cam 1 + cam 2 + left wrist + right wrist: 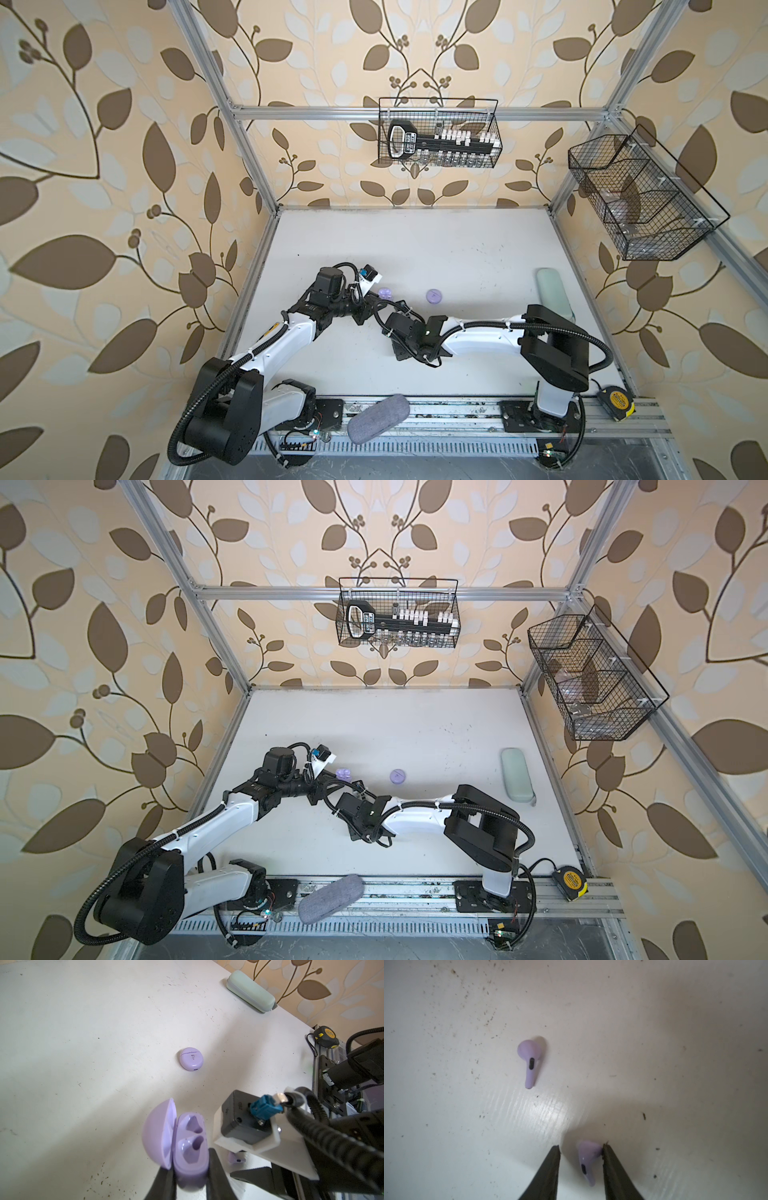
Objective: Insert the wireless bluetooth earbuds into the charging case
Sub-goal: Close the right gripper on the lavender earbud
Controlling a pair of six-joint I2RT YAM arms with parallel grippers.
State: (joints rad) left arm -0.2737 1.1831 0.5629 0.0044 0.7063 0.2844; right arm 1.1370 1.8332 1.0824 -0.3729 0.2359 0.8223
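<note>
Your right claw stands astride one earbud on the desk. It is parted and not yet clamped: one jaw touches the rounded head, the other shows a gap. The stem runs lengthways between the jaws, back toward the wrist, so your squeeze should fall across the narrow head. I judge that a fair line.

The second earbud lies loose past the tips, its stem also pointing roughly back at you. Your left claw is clenched on the base of the open case, which has its lid swung back and both sockets empty.

The earbud you straddle lies just beside the open case, on the side away from its lid, so the right arm is the nearer one. The closed case sits well apart from the open case.
</note>
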